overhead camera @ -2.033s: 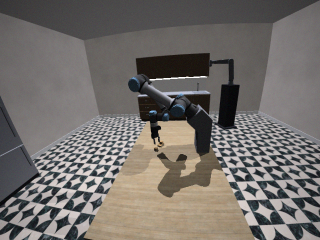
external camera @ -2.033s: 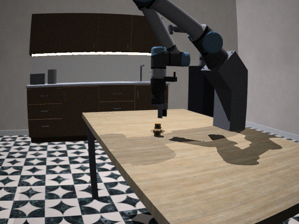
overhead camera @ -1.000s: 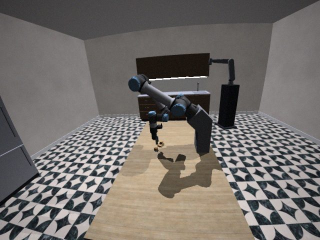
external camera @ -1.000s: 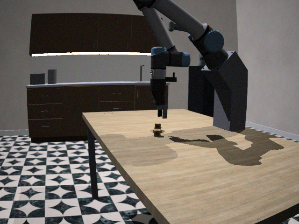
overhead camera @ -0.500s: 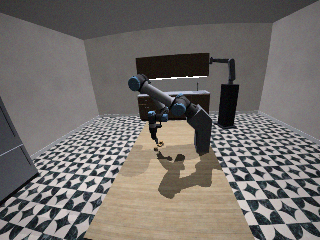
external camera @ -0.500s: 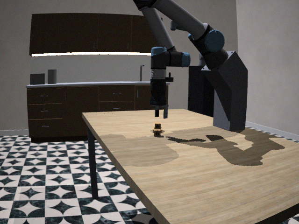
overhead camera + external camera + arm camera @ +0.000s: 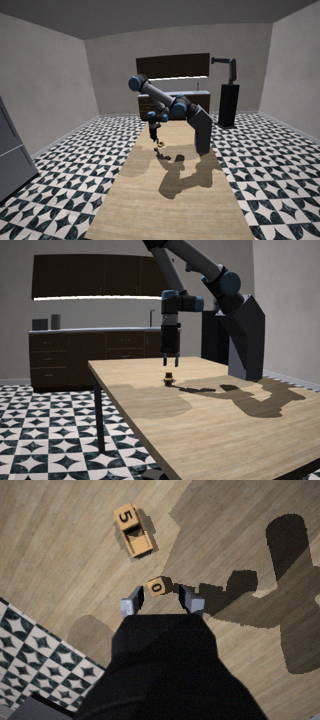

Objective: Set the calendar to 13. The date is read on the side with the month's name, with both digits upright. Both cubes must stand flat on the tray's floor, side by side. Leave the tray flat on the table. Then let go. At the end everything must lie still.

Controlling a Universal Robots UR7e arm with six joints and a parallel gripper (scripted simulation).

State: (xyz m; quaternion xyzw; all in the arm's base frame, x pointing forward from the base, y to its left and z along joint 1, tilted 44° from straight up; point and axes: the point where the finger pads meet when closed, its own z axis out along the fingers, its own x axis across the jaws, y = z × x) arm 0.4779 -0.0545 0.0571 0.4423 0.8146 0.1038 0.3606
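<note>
Wooden cube (image 7: 156, 587) showing 0 lies on the table (image 7: 60, 555) under the wide-open, empty gripper (image 7: 162, 601), apart from the tray (image 7: 137, 540) holding the 5 cube (image 7: 125, 516).

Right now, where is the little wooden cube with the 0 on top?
In the wrist view, the small wooden cube showing 0 lies on the wooden table, outside the wooden tray, below and between the open end effector's fingers.

Kitchen: dark cabinets (image 7: 95, 274), a counter (image 7: 90, 329) with faucet (image 7: 151, 317), a fridge (image 7: 12, 152), and a tiled floor (image 7: 51, 420).
</note>
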